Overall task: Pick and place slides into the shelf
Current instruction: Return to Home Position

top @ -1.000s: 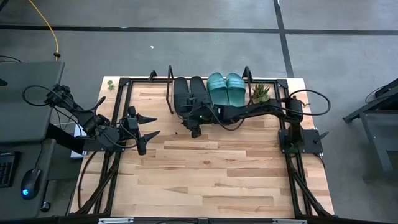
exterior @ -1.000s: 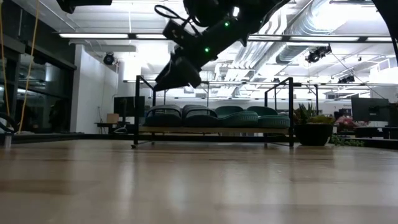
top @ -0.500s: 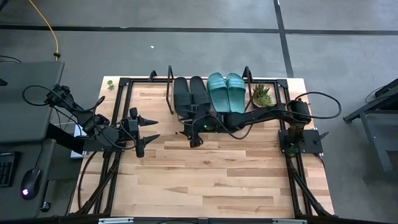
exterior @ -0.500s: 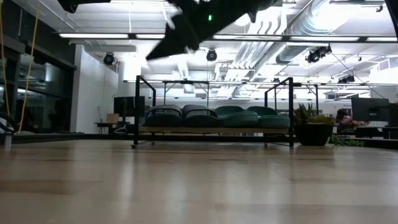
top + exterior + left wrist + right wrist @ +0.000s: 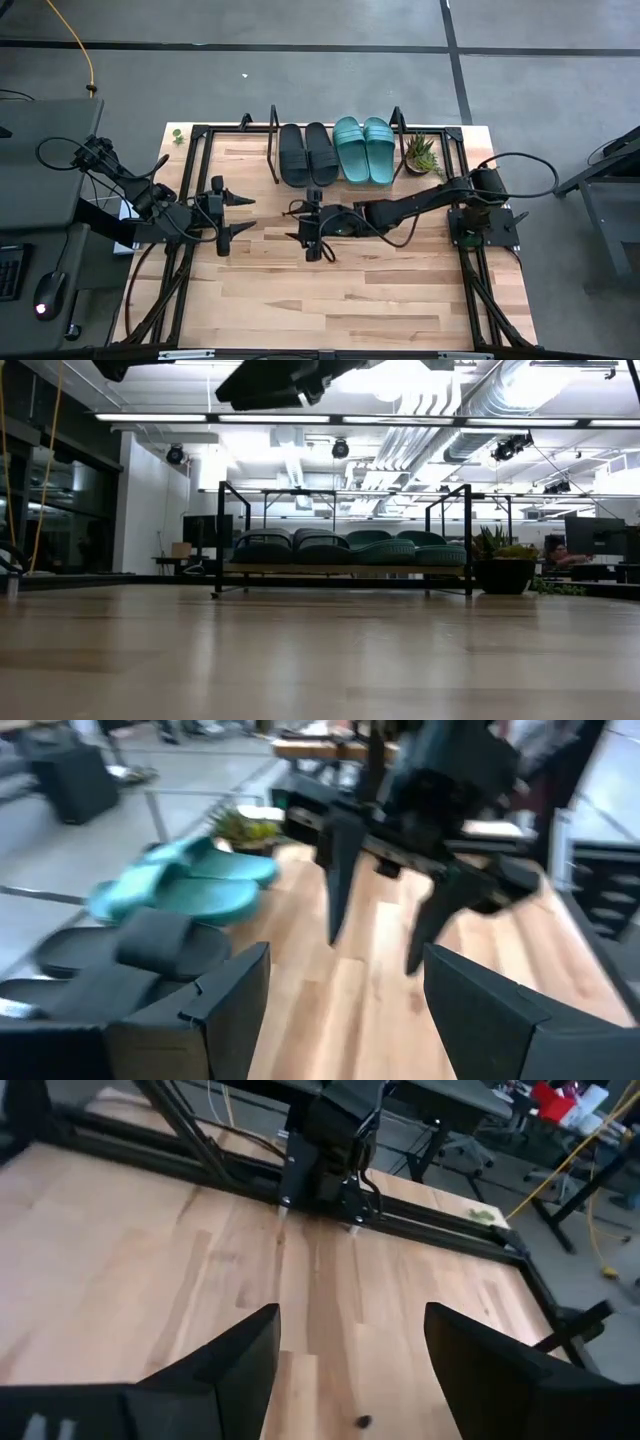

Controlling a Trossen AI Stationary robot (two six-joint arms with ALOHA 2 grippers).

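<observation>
All four slides sit on the shelf (image 5: pixel 219 540) at the table's (image 5: pixel 350 290) far edge, side by side in one row. The black pair (image 5: pixel 305 153) is on the left and the teal pair (image 5: pixel 363 149) on the right, touching each other. A potted plant (image 5: pixel 420 152) stands just beside the shelf's right end, near the far right corner.

The right gripper (image 5: pixel 308 223) hangs over the table's middle, just in front of the shelf, raised off the wood, fingers apart and holding nothing. The left gripper (image 5: pixel 243 212) is near the left edge, facing the right one, fingers apart too, also holding nothing.
</observation>
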